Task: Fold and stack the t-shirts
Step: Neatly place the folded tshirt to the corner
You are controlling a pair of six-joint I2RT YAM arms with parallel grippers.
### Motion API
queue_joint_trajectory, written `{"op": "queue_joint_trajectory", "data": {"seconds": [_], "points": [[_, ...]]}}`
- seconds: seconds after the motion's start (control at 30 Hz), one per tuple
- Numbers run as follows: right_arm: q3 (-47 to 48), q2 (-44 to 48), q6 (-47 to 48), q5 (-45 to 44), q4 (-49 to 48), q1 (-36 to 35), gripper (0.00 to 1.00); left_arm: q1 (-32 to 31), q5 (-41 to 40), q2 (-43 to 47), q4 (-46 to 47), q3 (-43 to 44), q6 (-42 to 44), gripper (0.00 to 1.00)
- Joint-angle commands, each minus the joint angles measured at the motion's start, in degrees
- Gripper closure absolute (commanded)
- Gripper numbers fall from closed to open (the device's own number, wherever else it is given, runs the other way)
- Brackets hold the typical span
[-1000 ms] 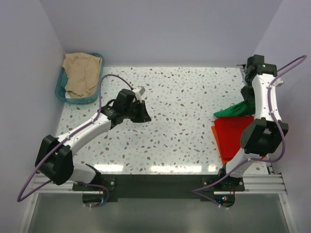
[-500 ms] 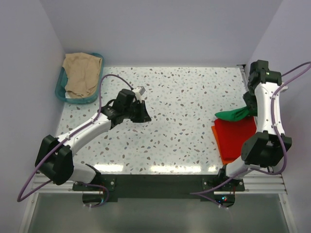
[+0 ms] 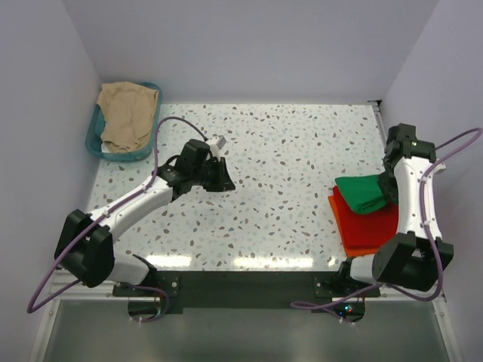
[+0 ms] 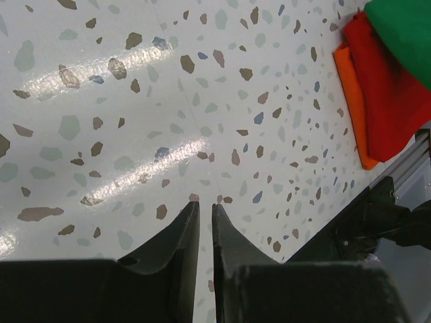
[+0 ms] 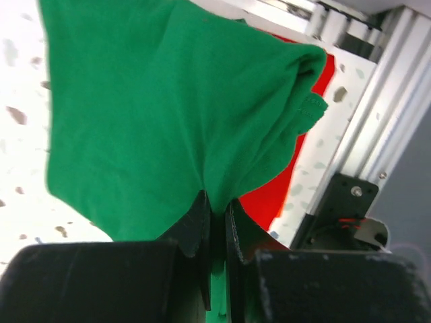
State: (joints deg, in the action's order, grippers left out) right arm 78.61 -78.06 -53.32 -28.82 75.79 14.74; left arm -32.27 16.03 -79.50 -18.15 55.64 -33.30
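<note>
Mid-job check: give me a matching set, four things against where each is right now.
1 green t-shirt
2 red-orange t-shirt
3 teal basket
4 left gripper

A far left corner, tan cloth inside
B over bare table, empty
C pinched in right gripper
D flat at the table's right edge, underneath

Pairs: 1-C, 2-D, 3-A, 4-B

green shirt (image 5: 168,101) edge vanishes between the right gripper (image 5: 217,205) jaws, grip depth unseen. beyond the jaws it covers most of the red-orange shirt (image 5: 286,178). left wrist view: both shirts cropped at frame corner, far right of the left gripper (image 4: 205,219) jaws.
</note>
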Motion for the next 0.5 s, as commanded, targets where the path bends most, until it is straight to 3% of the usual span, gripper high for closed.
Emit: {"op": "queue_joint_trajectory", "data": {"seconds": [0.0,0.27,0.37,0.4,0.47], "points": [[-5.72,5.19,0.59,-1.94,0.32,0.81,1.0,0.37,1.46,0.67,2.07,-0.88,1.66,0.82],[-14.27,10.82,2.08,-3.09,-0.29,2.75,1.0,0.28,2.16,0.58,4.09,-2.99,1.39,0.82],[-14.89,10.65,5.67,-0.11,-2.75,2.75,0.59,0.28,2.6,0.49,4.61,-3.6,1.39,0.81],[-14.89,10.04,7.51,2.08,-3.45,2.75,0.35,0.28,2.6,0.4,4.62,-3.69,1.31,0.81],[-15.06,9.86,8.58,2.8,-5.12,2.66,0.18,0.28,2.86,0.58,4.97,-3.78,1.22,0.8]]}}
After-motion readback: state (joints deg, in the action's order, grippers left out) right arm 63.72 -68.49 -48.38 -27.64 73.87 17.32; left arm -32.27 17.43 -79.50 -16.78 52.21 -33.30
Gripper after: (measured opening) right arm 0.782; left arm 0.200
